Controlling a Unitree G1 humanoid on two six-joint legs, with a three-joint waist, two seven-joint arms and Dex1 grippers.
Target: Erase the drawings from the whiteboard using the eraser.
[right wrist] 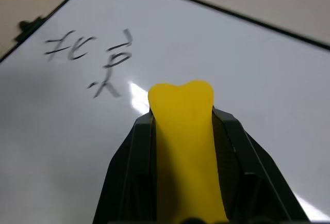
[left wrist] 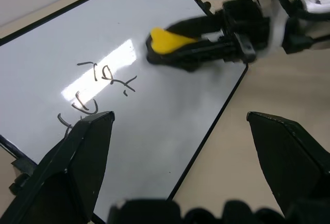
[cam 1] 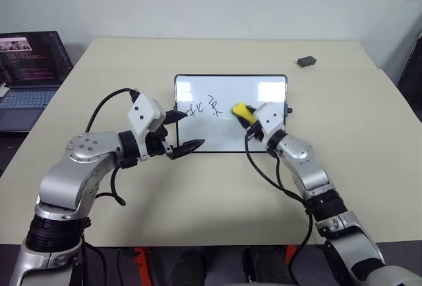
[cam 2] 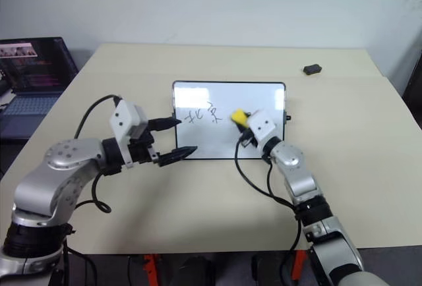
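On the beige bench [cam 1: 217, 187] the whiteboard [cam 1: 264, 142] stands upright near the middle, with the drawings [cam 1: 204, 107], two black characters, on its left part. The right gripper [right wrist: 181, 111] is clenched on the yellow eraser [right wrist: 183, 131] at the board just right of the strokes, though whether the sponge actually touches the surface is hard to tell. The left gripper [cam 1: 183, 131] hangs spread wide at the board's left edge, holding nothing, and a laptop [cam 1: 30, 75] sits at the bench's far left.
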